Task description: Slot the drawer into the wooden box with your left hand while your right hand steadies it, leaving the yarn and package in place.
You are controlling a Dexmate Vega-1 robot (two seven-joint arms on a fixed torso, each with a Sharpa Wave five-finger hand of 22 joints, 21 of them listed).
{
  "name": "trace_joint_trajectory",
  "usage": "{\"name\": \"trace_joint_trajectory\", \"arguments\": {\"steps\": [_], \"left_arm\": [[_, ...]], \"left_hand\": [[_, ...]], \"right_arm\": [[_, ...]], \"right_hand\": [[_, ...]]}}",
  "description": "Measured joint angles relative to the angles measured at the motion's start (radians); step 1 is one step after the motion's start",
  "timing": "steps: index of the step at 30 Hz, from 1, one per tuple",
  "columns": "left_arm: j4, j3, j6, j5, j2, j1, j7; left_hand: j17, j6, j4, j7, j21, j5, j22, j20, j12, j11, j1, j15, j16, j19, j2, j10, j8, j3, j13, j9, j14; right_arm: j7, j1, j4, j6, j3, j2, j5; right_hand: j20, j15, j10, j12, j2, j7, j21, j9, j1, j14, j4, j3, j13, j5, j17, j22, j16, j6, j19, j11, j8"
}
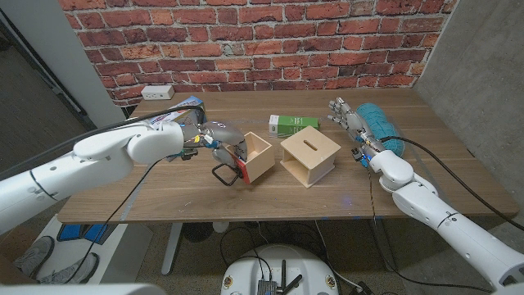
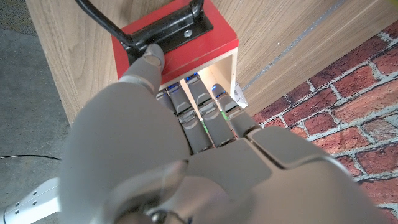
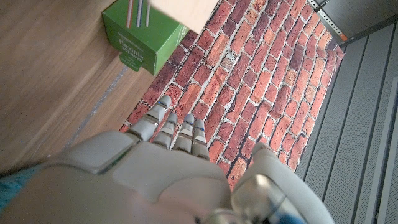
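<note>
My left hand (image 1: 214, 139) grips the drawer (image 1: 255, 156), not yet inside the wooden box (image 1: 310, 156). My right hand (image 1: 354, 123) hovers empty, fingers apart, near the table's (image 1: 172, 197) right edge, steadying nothing.

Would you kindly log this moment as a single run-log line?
left hand: grips drawer | right hand: open, off wooden box | drawer: outside box | yarn, package: in place

Wood table (image 1: 164, 192) w/ box (image 1: 310, 155), drawer (image 1: 255, 156), green pkg (image 1: 293, 124), teal yarn (image 1: 381, 123)
</note>
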Motion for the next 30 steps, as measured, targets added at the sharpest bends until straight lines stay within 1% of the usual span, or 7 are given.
{"name": "trace_joint_trajectory", "arguments": {"steps": [8, 9, 15, 17, 25, 28, 30], "left_arm": [[-0.029, 0.000, 0.006, 0.000, 0.000, 0.004, -0.007], [-0.032, 0.000, 0.021, 0.001, 0.000, 0.005, -0.020], [-0.054, 0.000, 0.024, 0.002, 0.004, 0.014, -0.024], [-0.063, 0.000, 0.037, 0.012, 0.006, 0.019, -0.032], [-0.082, -0.002, 0.043, 0.029, 0.013, 0.034, -0.034], [-0.083, 0.001, 0.043, 0.030, 0.012, 0.034, -0.034], [-0.083, 0.007, 0.033, 0.045, 0.009, 0.034, -0.035]], "left_hand": [[0.000, 0.000, 0.001, 0.000, 0.000, 0.000, 0.000, 0.000, 0.005, 0.000, -0.001, 0.000, 0.002, 0.000, 0.001, 0.000, 0.000, -0.004, -0.001, 0.000, 0.000], [0.000, 0.000, 0.001, 0.000, 0.000, 0.000, 0.000, 0.000, 0.005, 0.000, -0.001, -0.002, 0.003, 0.000, 0.001, 0.000, 0.000, -0.004, -0.001, 0.000, 0.002], [0.000, 0.000, 0.001, 0.000, 0.000, -0.001, 0.000, 0.000, 0.005, -0.001, -0.001, -0.004, 0.003, 0.000, 0.001, 0.001, 0.000, -0.004, -0.001, 0.000, 0.003], [0.000, 0.000, 0.001, 0.000, 0.000, -0.001, 0.000, 0.000, 0.005, -0.001, -0.001, -0.003, 0.003, 0.000, 0.001, 0.001, 0.000, -0.004, -0.001, 0.000, 0.004], [0.000, 0.002, 0.001, -0.003, 0.000, 0.003, 0.000, 0.000, 0.005, -0.001, -0.002, -0.003, 0.002, 0.000, 0.002, 0.001, 0.000, -0.004, -0.001, 0.000, 0.003], [0.000, 0.002, 0.001, -0.003, 0.000, 0.003, 0.000, 0.001, 0.005, -0.001, -0.002, -0.004, 0.002, -0.001, 0.002, 0.001, 0.000, -0.004, -0.001, 0.000, 0.003], [0.000, 0.002, 0.000, -0.003, 0.000, 0.003, -0.002, 0.001, 0.005, -0.001, -0.002, -0.004, 0.002, -0.007, 0.002, 0.001, 0.000, -0.006, 0.000, 0.000, 0.003]], "right_arm": [[-0.045, -0.014, -0.015, 0.021, 0.005, -0.013, -0.084], [-0.050, -0.048, -0.049, 0.022, 0.017, -0.041, -0.093], [-0.082, -0.056, -0.058, 0.026, 0.019, -0.049, -0.166], [-0.095, -0.089, -0.095, 0.027, 0.030, -0.079, -0.193], [-0.143, -0.138, -0.154, 0.009, 0.048, -0.120, -0.298], [-0.160, -0.143, -0.159, -0.005, 0.050, -0.123, -0.335], [-0.170, -0.172, -0.191, -0.013, 0.063, -0.145, -0.357]], "right_hand": [[-0.008, -0.008, -0.004, 0.000, 0.000, -0.009, 0.000, -0.002, 0.000, -0.008, -0.005, 0.004, -0.005, 0.000, -0.005, 0.000, 0.000, 0.001, -0.008, -0.004, 0.000], [-0.008, -0.008, -0.004, 0.000, 0.000, -0.009, 0.000, -0.002, 0.000, -0.008, -0.004, 0.004, -0.005, 0.000, -0.005, 0.000, 0.000, 0.002, -0.008, -0.004, 0.000], [-0.012, -0.010, -0.009, 0.000, 0.000, -0.013, 0.000, -0.002, 0.000, -0.011, -0.005, 0.005, -0.005, 0.000, -0.005, 0.000, -0.002, -0.003, -0.012, -0.009, 0.000], [-0.013, -0.013, -0.009, 0.000, 0.000, -0.014, 0.000, -0.002, 0.000, -0.013, -0.008, 0.008, -0.005, 0.000, -0.005, 0.000, -0.005, -0.004, -0.013, -0.009, 0.000], [-0.013, -0.009, -0.015, 0.000, 0.000, -0.020, -0.008, -0.002, 0.000, -0.017, -0.012, 0.012, -0.005, 0.000, -0.009, 0.000, -0.008, -0.009, -0.025, -0.014, 0.000], [-0.010, -0.007, -0.018, -0.005, 0.000, -0.020, -0.008, -0.002, 0.000, -0.019, -0.012, 0.012, -0.005, 0.000, -0.009, 0.000, -0.009, -0.009, -0.028, -0.018, 0.000], [-0.014, -0.007, -0.020, -0.005, 0.000, -0.025, -0.008, -0.002, 0.000, -0.019, -0.012, 0.012, -0.005, 0.000, -0.009, 0.000, -0.009, -0.014, -0.032, -0.020, 0.000]]}}
